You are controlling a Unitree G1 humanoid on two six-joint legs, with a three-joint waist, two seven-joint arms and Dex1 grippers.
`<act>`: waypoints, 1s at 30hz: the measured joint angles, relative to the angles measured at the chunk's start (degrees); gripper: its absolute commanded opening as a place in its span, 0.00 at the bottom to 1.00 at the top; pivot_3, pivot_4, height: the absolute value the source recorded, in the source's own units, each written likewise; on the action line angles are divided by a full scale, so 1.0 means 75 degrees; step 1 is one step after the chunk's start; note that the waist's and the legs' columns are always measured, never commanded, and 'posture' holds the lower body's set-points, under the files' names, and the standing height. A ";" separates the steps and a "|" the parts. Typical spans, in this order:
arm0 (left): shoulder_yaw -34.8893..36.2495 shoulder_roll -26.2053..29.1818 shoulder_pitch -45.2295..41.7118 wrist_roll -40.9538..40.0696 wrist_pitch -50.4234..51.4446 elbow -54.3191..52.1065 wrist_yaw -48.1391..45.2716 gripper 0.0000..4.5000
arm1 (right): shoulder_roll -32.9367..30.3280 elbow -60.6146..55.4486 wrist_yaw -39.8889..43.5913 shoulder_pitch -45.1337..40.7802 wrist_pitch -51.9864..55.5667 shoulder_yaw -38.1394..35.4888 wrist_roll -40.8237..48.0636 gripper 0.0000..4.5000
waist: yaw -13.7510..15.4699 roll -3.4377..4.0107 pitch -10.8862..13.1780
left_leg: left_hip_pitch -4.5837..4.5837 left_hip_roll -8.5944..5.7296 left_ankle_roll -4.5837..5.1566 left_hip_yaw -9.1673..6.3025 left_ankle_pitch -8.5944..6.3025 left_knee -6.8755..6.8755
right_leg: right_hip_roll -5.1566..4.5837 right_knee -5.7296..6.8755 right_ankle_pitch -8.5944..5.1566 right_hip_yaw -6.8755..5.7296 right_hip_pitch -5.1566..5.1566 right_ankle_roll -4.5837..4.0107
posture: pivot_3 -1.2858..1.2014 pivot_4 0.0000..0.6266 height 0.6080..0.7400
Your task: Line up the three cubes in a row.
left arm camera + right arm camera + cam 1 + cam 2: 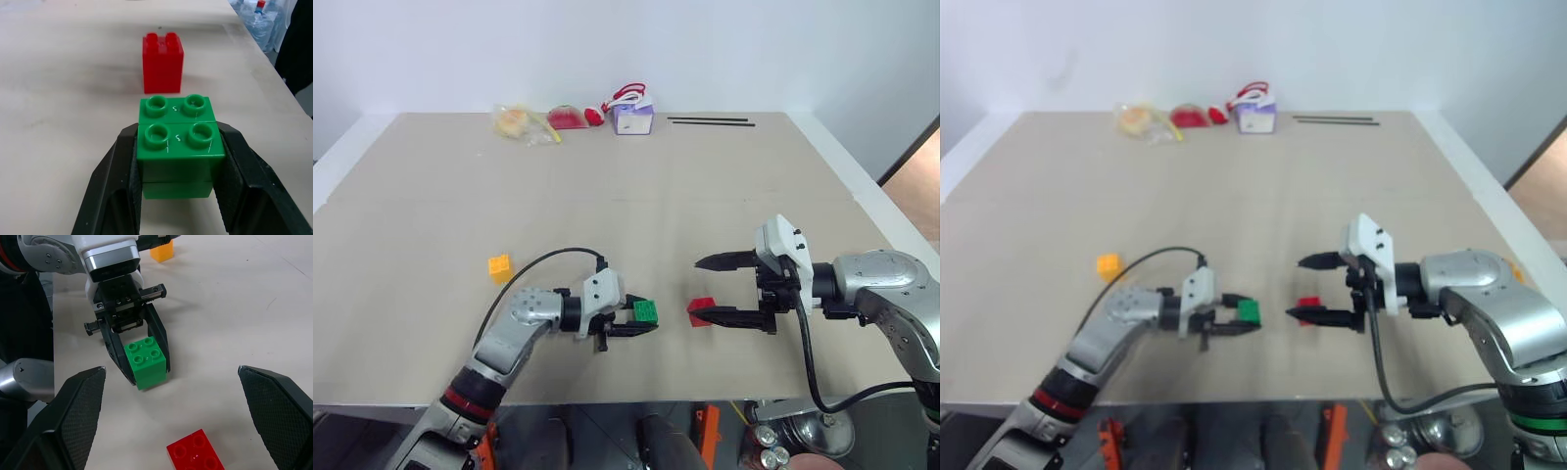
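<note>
A green cube [646, 311] with studs up sits between the fingers of my left gripper [641, 319], which is shut on it low over the table near the front edge. The black fingers [110, 186] clamp its two sides. A short gap to the right lies the red cube [701, 310], also seen just beyond the green cube [178, 142] as the red cube [163, 62]. My right gripper [697, 290] hangs open over the red cube, one finger above and one beside it, holding nothing. The yellow-orange cube [499, 266] rests alone farther left.
Along the table's far edge lie a clear bag with toy food [521, 122], red toy pieces [570, 117], a small purple-and-white box [633, 117] and two thin black rods [710, 121]. The front table edge [607, 403] is close under both arms.
</note>
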 measured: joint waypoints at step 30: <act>-0.0120 -0.0078 -0.0274 0.0068 0.0066 0.0645 -0.0226 0.99 | -0.0130 -0.0069 0.0015 0.0156 -0.0377 -0.0230 0.0061 1.00 | 0.0003 0.0000 0.0000 | -0.0003 -0.0001 0.0000 -0.0001 0.0000 -0.0002 | 0.0000 0.0000 -0.0003 0.0001 -0.0001 0.0003 | 0.52 0.24 1.00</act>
